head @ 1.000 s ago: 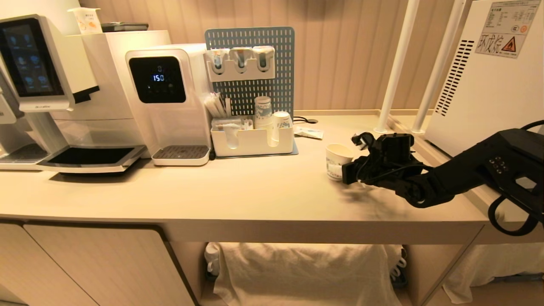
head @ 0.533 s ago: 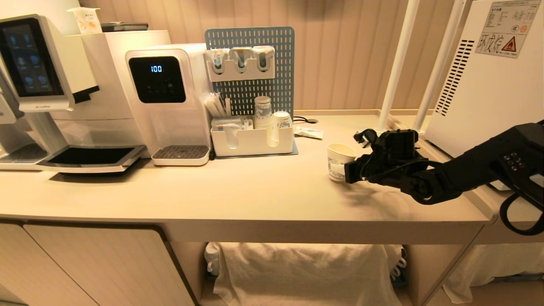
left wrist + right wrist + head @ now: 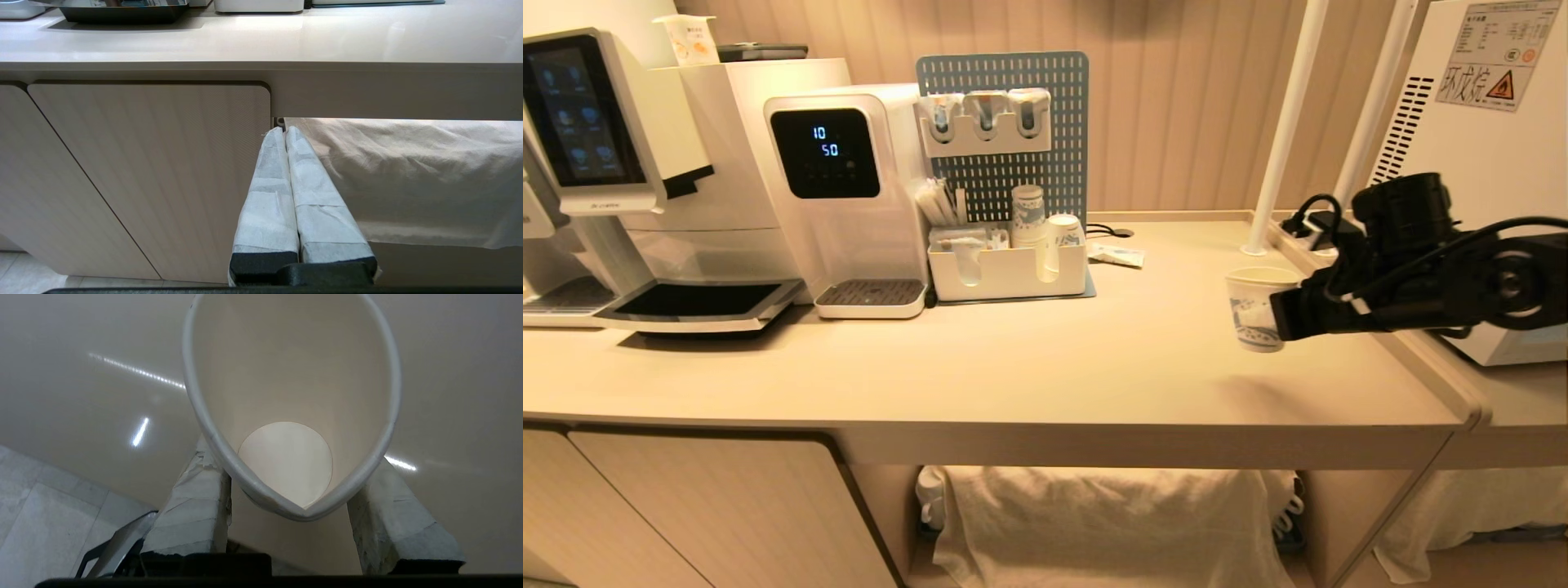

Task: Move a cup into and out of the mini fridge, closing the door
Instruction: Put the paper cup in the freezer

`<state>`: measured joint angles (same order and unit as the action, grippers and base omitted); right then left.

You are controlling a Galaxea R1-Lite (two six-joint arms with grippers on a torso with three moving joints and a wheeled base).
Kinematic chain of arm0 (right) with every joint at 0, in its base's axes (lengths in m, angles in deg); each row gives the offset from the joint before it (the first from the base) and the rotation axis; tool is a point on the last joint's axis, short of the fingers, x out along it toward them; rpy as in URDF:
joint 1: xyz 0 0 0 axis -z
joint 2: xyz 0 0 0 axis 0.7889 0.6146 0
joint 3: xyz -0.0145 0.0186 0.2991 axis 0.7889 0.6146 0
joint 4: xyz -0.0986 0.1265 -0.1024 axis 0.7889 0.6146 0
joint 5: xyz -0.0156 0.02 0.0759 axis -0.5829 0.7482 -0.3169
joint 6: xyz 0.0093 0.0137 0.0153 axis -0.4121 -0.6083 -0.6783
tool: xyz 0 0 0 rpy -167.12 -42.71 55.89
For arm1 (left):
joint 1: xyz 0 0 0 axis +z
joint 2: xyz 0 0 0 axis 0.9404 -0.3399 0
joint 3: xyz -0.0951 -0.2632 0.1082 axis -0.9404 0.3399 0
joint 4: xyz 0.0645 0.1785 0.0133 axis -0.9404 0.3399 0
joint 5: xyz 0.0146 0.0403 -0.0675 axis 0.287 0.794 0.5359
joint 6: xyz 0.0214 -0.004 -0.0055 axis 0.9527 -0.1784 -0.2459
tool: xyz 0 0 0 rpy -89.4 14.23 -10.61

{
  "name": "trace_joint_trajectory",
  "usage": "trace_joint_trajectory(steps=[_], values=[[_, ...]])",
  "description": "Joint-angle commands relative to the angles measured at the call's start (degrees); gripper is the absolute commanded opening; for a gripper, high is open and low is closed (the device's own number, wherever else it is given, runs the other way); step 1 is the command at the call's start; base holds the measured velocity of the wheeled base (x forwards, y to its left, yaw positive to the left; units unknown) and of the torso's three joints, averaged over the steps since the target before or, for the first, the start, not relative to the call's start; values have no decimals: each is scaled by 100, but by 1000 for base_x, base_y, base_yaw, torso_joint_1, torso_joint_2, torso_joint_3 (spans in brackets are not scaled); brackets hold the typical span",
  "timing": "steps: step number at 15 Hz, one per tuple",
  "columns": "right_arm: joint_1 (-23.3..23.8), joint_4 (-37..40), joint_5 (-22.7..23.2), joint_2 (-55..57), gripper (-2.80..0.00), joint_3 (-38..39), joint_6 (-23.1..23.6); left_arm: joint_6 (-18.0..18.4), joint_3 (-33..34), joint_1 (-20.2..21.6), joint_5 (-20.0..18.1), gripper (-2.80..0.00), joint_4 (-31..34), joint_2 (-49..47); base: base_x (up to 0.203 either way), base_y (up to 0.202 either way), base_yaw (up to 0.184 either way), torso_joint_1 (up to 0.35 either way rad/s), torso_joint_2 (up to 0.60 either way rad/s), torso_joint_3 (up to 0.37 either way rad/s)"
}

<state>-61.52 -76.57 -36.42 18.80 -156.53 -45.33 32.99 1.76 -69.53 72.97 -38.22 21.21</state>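
The mini fridge (image 3: pixel 1478 163) is cut off at my head view's right edge; I see only a vented white side, no door. The counter (image 3: pixel 1029 367) lies bare out to its front edge. My right gripper (image 3: pixel 1278 314) holds the cup (image 3: pixel 1252 306) aloft above it, rim squeezed oval in the wrist view. My left gripper (image 3: pixel 284 132), pinched together, hangs below beside a cabinet door (image 3: pixel 155 171).
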Motion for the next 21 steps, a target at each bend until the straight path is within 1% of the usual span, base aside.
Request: trace_joint_trajectory(steps=[1, 3, 5, 8, 10, 12, 14, 15, 16, 19, 21], values=[[90, 1202, -63, -1462, -280, 224, 24, -2, 0, 2, 1, -280, 0, -2, 0, 0, 0, 0, 0, 0], [164, 1594, -118, -2645, -280, 810, 10, 6, 0, 2, 1, -280, 0, 1, 0, 0, 0, 0, 0, 0], [231, 1739, -147, -3986, -280, 1737, 6, 4, 0, 2, 1, -280, 0, -7, 0, 0, 0, 0, 0, 0], [550, 1539, -175, -6045, -280, 3672, 30, 0, 0, 2, 1, -280, 0, -7, 0, 0, 0, 0, 0, 0], [791, 1370, -180, -7279, -280, 4636, 54, -2, 0, 2, 1, -280, 0, 1, 0, 0, 0, 0, 0, 0], [989, 1237, -194, -8361, -280, 5369, 82, -2, 0, 2, 1, -280, 0, -5, 0, 0, 0, 0, 0, 0], [1067, 1020, -314, -9092, -280, 5957, 58, -2, 0, 2, 1, -280, -3, -3, 0, 0, 0, 0, 0, 0], [1059, 742, -526, -9299, -280, 6206, 40, -1, 0, 2, 1, -280, 0, -7, 0, 0, 0, 0, 0, 0], [1014, 576, -615, -9534, -280, 6341, 32, 3, 0, 2, 1, -280, 0, -5, 0, 0, 0, 0, 0, 0], [948, 254, -644, -10425, -280, 6710, 38, 6, 0, 2, 1, -280, 0, 1, 0, 0, 0, 0, 0, 0], [929, -310, -678, -10434, -280, 7057, -102, -2, 0, 2, 1, -280, 0, -7, 0, 0, 0, 0, 0, 0]])
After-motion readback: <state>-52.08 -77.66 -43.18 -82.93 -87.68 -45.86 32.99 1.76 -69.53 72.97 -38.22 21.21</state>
